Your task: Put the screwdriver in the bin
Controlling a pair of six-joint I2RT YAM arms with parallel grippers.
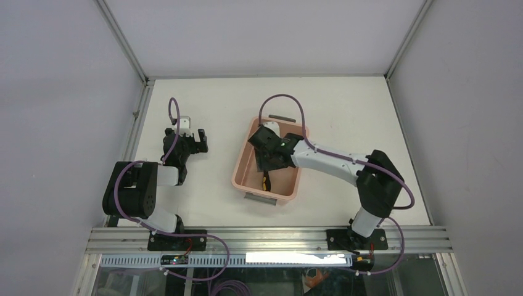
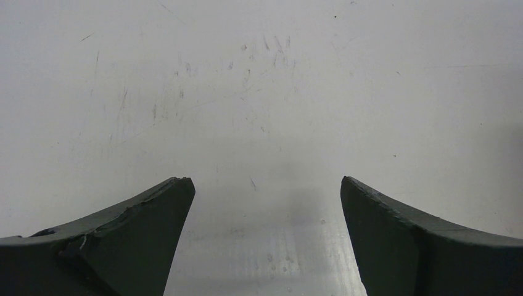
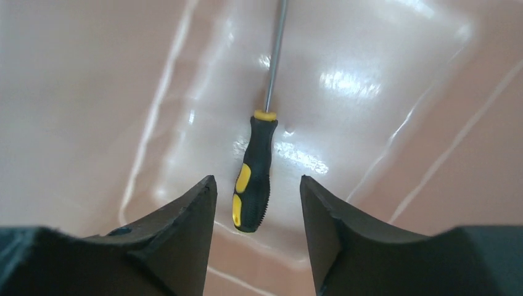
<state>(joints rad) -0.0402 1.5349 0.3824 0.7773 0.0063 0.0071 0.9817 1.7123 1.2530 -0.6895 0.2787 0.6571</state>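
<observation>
In the overhead view the right gripper (image 1: 267, 166) reaches down into the bin (image 1: 241, 169), a salmon-pink rectangular tub with rounded corners and a grey handle at each short end, standing at the centre of the frame on the white table (image 1: 345, 123). The screwdriver (image 1: 266, 182) lies on the bin's floor toward its lower end, just below the gripper. At centre left, the left gripper (image 1: 201, 140) sits low over bare tabletop, well apart from the bin. In the left wrist view its two dark, wedge-shaped fingers (image 2: 154, 216) stand wide apart with nothing between them, above a matte white surface marked with fine scratches. In the right wrist view the right gripper's jaws are parted and grip nothing. The screwdriver's ribbed black handle with yellow inlays and a yellow collar lies between the fingertips (image 3: 197, 209) at lower centre, with a gap on either side. Its thin grey metal shaft runs straight up to the top edge. The bin's inside is glossy, smooth plastic, with bright glare on the floor and softly curved walls.
</observation>
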